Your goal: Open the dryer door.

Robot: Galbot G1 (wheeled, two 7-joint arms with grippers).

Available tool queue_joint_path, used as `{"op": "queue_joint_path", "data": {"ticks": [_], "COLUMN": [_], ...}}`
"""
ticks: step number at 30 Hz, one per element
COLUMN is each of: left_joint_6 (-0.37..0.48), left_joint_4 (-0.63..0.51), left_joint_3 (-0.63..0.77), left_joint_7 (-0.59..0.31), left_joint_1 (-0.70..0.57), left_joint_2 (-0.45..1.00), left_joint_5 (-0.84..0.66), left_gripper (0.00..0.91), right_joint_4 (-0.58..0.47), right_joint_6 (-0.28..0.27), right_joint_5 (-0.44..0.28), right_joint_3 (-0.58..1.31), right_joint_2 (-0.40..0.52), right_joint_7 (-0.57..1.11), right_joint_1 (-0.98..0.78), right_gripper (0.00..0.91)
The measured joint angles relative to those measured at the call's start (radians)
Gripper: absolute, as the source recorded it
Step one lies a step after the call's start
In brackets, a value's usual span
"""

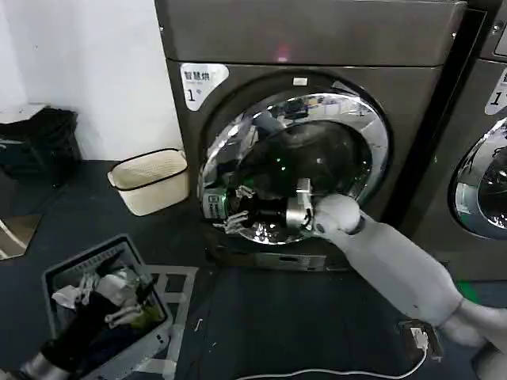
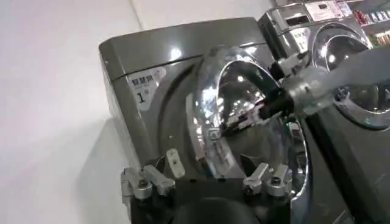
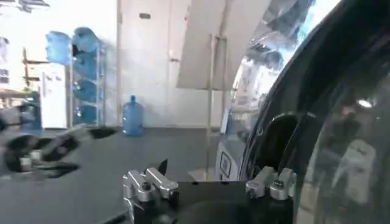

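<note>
The dryer door (image 1: 348,119), a wide chrome ring around dark glass, belongs to the dark-grey machine with the "1" sticker (image 1: 194,85). Seen from the left wrist, the door (image 2: 210,115) stands swung a little out from the machine's front. My right gripper (image 1: 234,210) reaches from the lower right to the door's lower-left rim and stands open, its fingers spread at that rim. In the right wrist view the gripper (image 3: 204,171) has the dark glass (image 3: 329,140) close beside it; one fingertip (image 3: 161,165) shows, the other is hidden. My left gripper (image 1: 131,305) hangs open over a laundry basket, away from the door.
A grey basket (image 1: 59,277) of clothes sits at the lower left. A cream bin (image 1: 150,180) stands beside the dryer's left side. A second chrome-ringed machine (image 1: 483,174) is at the right. A white cable (image 1: 348,372) lies on the dark floor.
</note>
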Motion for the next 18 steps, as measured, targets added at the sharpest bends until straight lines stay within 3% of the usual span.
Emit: {"op": "queue_joint_path", "data": {"ticks": [18], "left_joint_6": [0.053], "left_joint_4": [0.126], "left_joint_3": [0.034], "left_joint_7": [-0.008], "left_joint_1": [-0.218], "left_joint_2": [0.241], "left_joint_5": [-0.087], "left_gripper": [0.907], "right_joint_4": [0.249], "right_joint_6": [-0.013], "right_joint_5": [0.098], "right_joint_3": [0.069], "right_joint_2": [-0.18], "right_joint_7": [-0.135], "right_joint_1": [-0.095], "right_gripper": [0.907]}}
